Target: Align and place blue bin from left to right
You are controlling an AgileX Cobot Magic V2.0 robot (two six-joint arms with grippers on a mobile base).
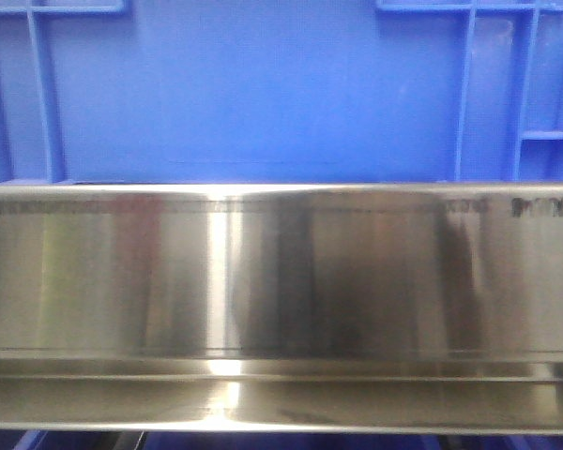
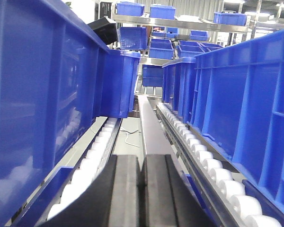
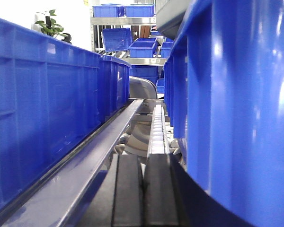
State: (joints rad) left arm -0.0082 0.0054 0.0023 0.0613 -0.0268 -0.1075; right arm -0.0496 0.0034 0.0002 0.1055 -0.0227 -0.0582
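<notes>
Now the left hand (image 2: 142, 165) and the right hand (image 3: 143, 165) are closed and empty. I think the blue bin (image 1: 263, 94) is not lined up yet.

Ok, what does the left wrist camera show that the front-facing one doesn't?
Only the left wrist view shows the left gripper, shut, white roller tracks and distant shelves of smaller bins. Only the front view shows a shiny steel rail under the flat wall of the blue bin. Both show ribbed blue crates.
</notes>
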